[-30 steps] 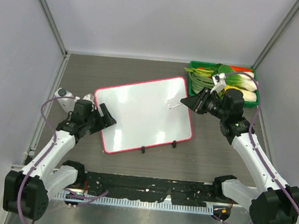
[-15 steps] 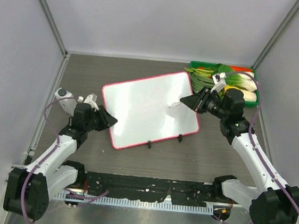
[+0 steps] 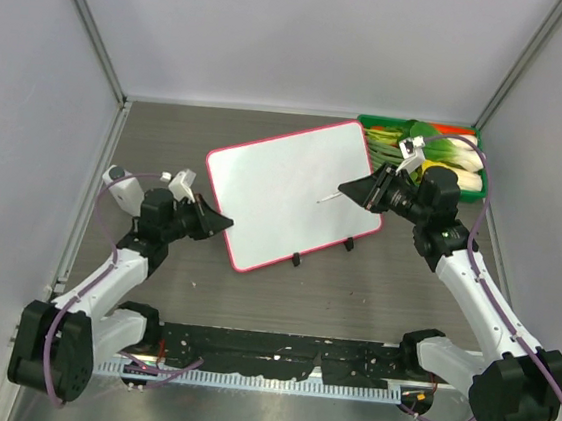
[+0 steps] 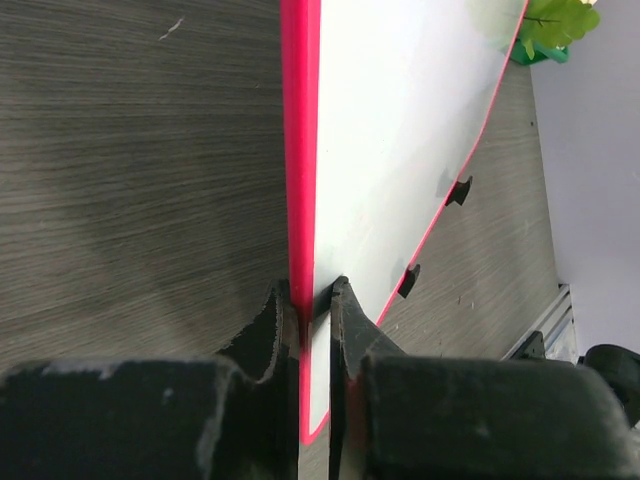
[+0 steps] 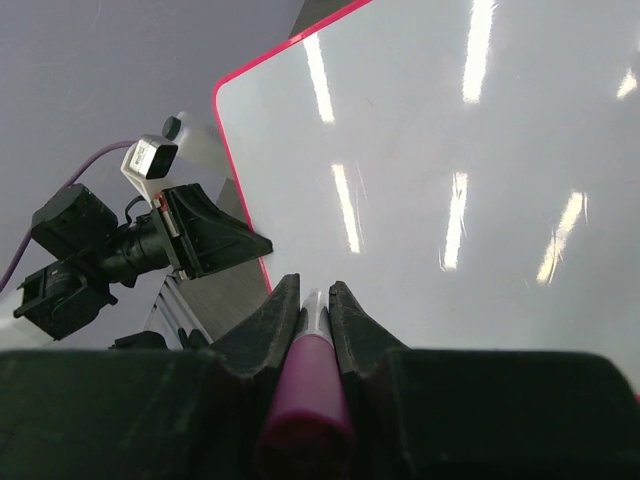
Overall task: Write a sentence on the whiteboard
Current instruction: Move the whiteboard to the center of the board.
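Squarely between left fingers (image 4: 272,335): whiteboard (image 4: 400,130) edge; right fingers (image 5: 268,322) grip marker (image 5: 312,375).

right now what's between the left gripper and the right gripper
The whiteboard fills that stretch in the top view: the left gripper pinches its left edge, and the right gripper holds a pink marker at its right side.

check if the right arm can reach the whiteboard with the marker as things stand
Probably yes: the right gripper holds the marker with its tip over the whiteboard, nothing between them; the left gripper only pinches the left edge.
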